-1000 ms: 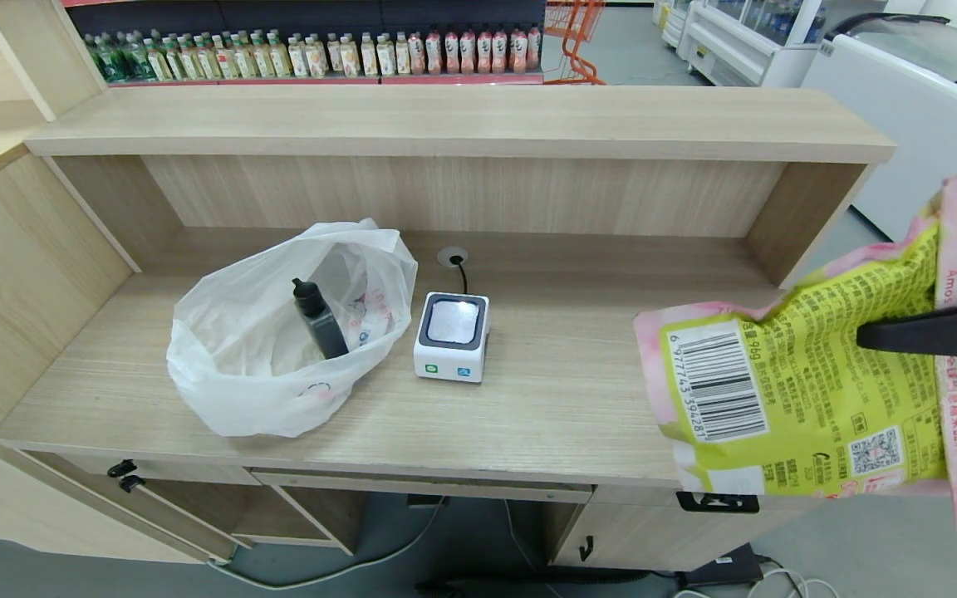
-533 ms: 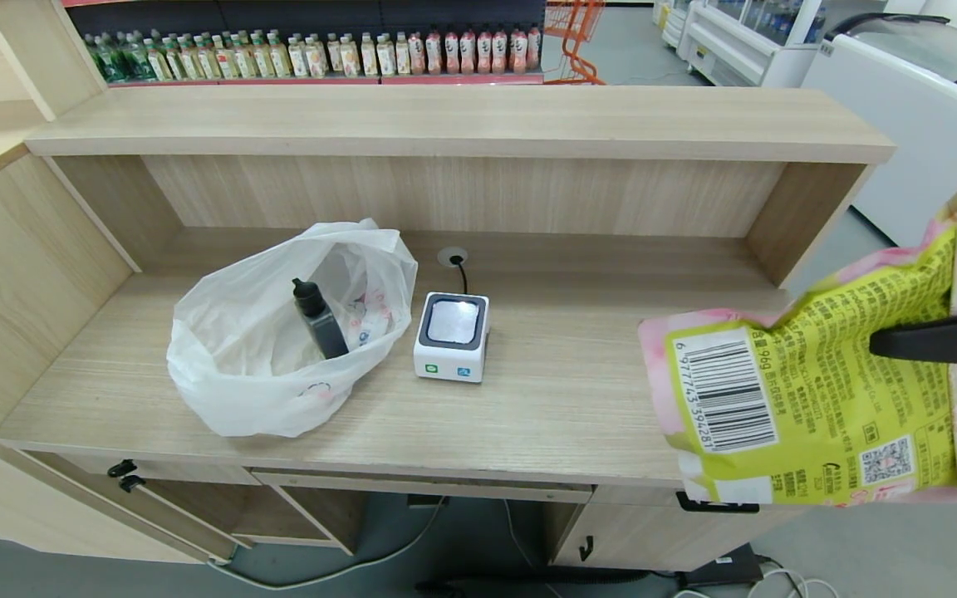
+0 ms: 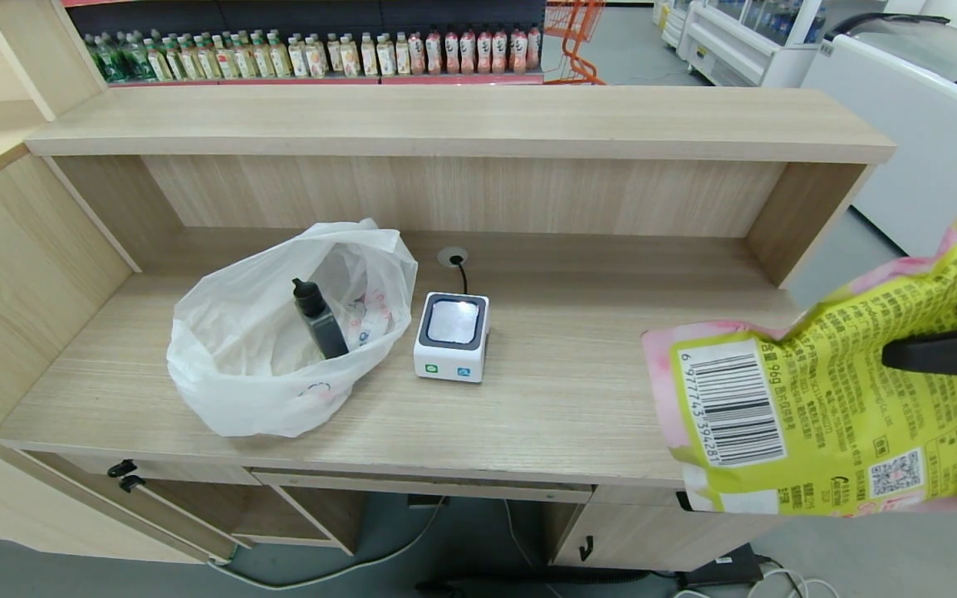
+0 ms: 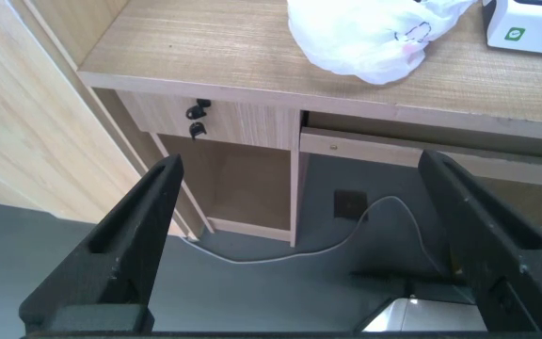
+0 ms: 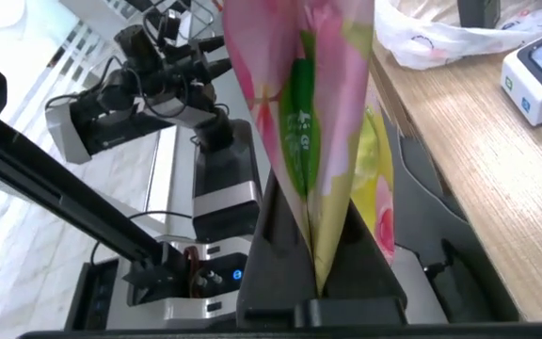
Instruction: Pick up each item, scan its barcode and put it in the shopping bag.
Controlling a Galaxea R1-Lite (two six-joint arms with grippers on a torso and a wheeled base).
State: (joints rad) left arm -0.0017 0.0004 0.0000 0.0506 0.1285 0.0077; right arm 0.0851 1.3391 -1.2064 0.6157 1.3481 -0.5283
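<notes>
A pink and yellow-green snack packet (image 3: 827, 407) hangs at the right of the head view, off the counter's right end, its barcode facing the camera. My right gripper (image 3: 944, 353) is shut on the snack packet (image 5: 318, 141), clamping its right side between the black fingers (image 5: 280, 254). The white barcode scanner (image 3: 451, 335) sits mid-counter with its glass window up. Left of it lies the open white shopping bag (image 3: 279, 340) with a dark bottle (image 3: 318, 320) standing inside. My left gripper (image 4: 309, 254) hangs open in front of the counter's front edge, near the shopping bag (image 4: 370, 33), holding nothing.
The wooden counter (image 3: 561, 390) has a raised back wall and side panels. A cable hole (image 3: 452, 257) sits behind the scanner. Drawers with keys (image 4: 196, 111) are under the counter front. Drink shelves and freezers stand behind.
The right gripper has carried the snack packet very slightly right. Bag, bottle and scanner stay where they were.
</notes>
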